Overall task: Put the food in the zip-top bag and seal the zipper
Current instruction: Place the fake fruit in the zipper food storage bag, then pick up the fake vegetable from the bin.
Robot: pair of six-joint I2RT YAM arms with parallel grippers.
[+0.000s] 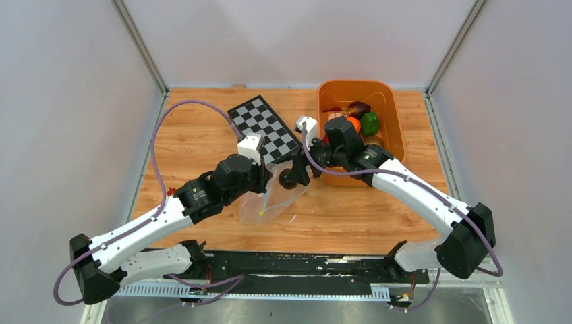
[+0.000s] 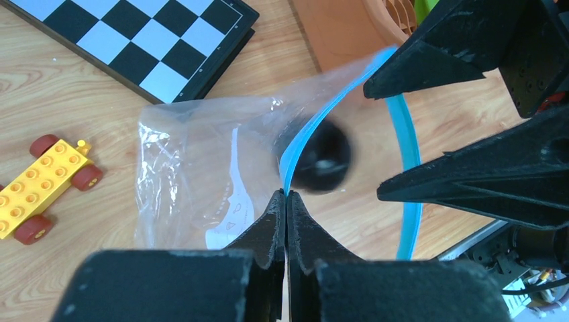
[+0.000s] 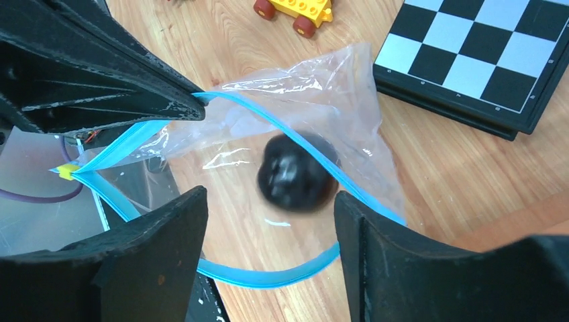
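Two hands over the zip-top bag (image 2: 194,168) on the desk (image 1: 202,128): left hand (image 2: 286,201) clamped shut on the zipper (image 2: 311,131), right hand (image 3: 270,196) spread apart, gripping nothing. Dark food (image 3: 295,173) (blurred) apparently within the bag's mouth; more food (image 1: 369,123) in the orange basket (image 1: 354,83).

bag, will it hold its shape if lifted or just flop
Probably floppy: the bag is thin and crinkled, and its zipper bows in a loose loop from where the left gripper pinches it. Likely light, so the round dark food in its mouth would sag it and may roll around.
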